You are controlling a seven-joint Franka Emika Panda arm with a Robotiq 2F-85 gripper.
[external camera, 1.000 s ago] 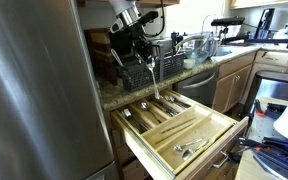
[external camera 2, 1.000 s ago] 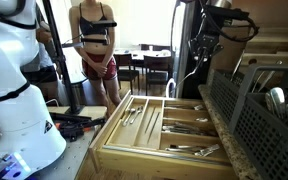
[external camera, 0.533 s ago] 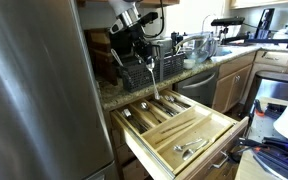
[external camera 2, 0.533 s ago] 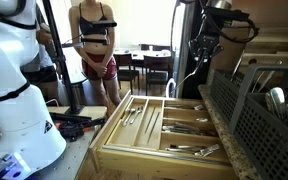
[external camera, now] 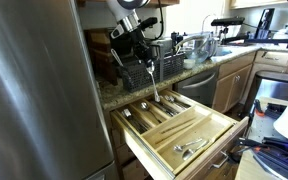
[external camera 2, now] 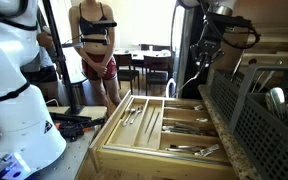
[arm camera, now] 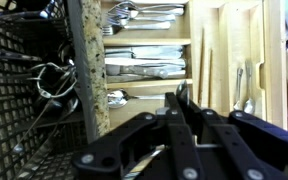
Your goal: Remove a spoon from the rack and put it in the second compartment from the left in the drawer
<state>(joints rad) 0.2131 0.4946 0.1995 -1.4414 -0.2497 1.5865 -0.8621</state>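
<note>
Now, at the far left of an exterior view stands a big shiny fridge (external camera: pixel 34 90). Next to it, near the top middle, a black wire rack (external camera: pixel 134 72) sits on the speckled counter (external camera: pixel 109 95). The gripper (external camera: pixel 149 60) is just in front of the rack, and it is squeezed tight on a spoon (external camera: pixel 154 85). The spoon slants down from the gripper, out of the rack, with its lower end close above the back part of the drawer (external camera: pixel 129 138). It is not lying in any slot. The drawer is pulled out below the counter, in the lower middle of the picture, and its long wooden slots hold cutlery (arm camera: pixel 144 50). I cannot tell which slot the spoon hangs over. In the wrist view the rack fills the left side, the counter edge runs down just right of it, and the slots lie further right, with the dark fingers (arm camera: pixel 172 135) at the bottom.
</note>
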